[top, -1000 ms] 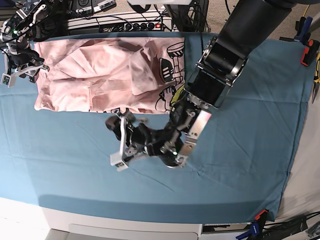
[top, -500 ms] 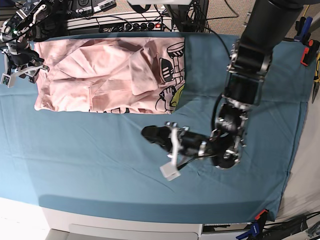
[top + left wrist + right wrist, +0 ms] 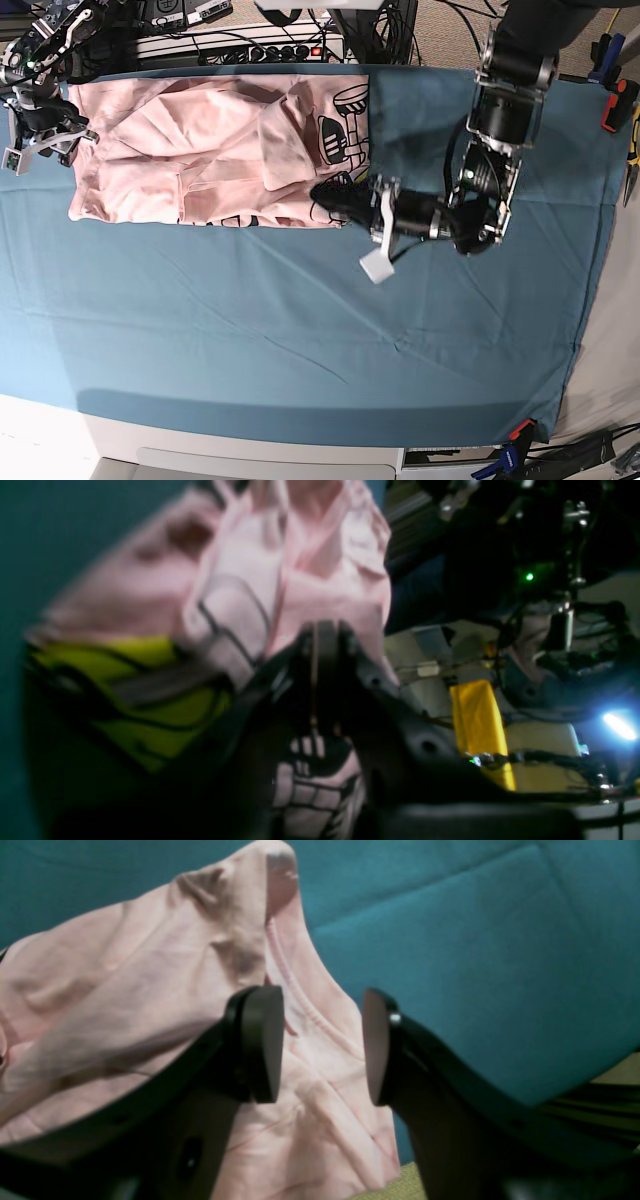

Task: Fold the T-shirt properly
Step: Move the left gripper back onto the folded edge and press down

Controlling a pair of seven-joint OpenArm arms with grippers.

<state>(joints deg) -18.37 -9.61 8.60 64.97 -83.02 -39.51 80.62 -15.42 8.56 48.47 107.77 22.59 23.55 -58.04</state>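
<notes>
Teal cloth (image 3: 250,330) bears one T-shirt (image 3: 200,150); left jaws clenched on the shirt's printed edge, right jaws parted

Crumpled pale pink T-shirt (image 3: 210,150) (black graphics rightward); table's far-left part

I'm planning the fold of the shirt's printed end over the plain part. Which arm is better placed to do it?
Probably the left. The left gripper, shut, sits at the printed edge of the T-shirt. The right gripper is open at the far plain end.
</notes>
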